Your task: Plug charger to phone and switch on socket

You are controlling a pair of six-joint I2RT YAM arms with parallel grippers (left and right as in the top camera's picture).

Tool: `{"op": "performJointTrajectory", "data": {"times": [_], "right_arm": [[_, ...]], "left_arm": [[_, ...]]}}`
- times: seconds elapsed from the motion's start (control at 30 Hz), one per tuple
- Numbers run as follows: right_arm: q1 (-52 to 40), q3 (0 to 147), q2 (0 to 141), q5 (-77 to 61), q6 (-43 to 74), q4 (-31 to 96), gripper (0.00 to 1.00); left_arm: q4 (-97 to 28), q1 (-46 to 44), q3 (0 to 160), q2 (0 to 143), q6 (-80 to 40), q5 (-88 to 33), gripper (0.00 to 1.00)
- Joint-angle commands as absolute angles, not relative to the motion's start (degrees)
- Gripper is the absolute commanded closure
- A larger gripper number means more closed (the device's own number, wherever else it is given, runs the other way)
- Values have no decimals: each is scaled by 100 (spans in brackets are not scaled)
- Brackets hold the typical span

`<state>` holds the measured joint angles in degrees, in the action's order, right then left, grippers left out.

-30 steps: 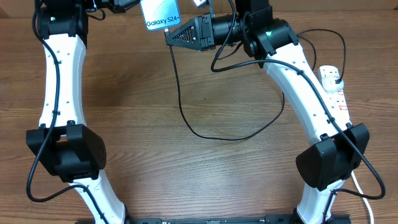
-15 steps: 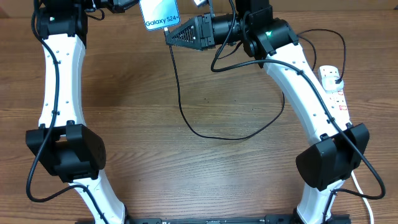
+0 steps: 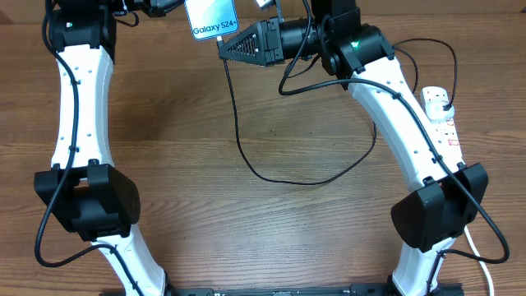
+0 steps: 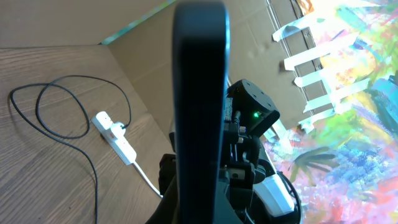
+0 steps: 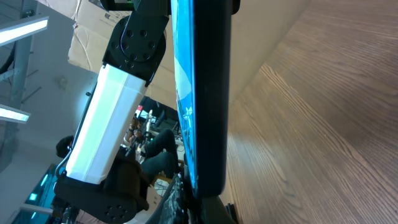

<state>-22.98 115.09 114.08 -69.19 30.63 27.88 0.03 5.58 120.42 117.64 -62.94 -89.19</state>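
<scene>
The phone [image 3: 210, 18] hangs in the air at the top of the overhead view, its light blue "Galaxy S24" screen facing up. My left gripper [image 3: 175, 5] is shut on its far end; in the left wrist view the phone [image 4: 199, 93] shows edge-on as a dark bar rising from the gripper [image 4: 199, 211]. My right gripper [image 3: 224, 47] is shut on the charger's connector tip, right at the phone's lower end [image 5: 208, 180]. The black charger cable [image 3: 240, 144] droops from there, loops over the table and runs to the white socket strip [image 3: 448, 127], where its plug [image 3: 444, 100] sits.
The socket strip [image 4: 118, 140] lies near the table's right edge with its thick white cord [image 3: 485, 251] trailing to the front. Cable loops [image 4: 37, 106] lie beside it. A cardboard wall [image 4: 186, 37] stands behind the table. The left arm's white link [image 5: 112, 124] is to the left of the phone.
</scene>
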Motion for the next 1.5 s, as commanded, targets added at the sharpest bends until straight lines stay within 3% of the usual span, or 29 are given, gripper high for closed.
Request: {"op": "performJointTrajectory", "data": {"times": [0.0, 1.47], "right_arm": [[-2318, 11585, 11424, -6906, 3022, 2716, 96], [-2307, 11585, 11424, -6648, 3068, 2729, 96]], "left_arm": [[49, 484, 12156, 11660, -6326, -9045, 96], [27, 561, 12156, 11660, -6388, -9050, 96]]}}
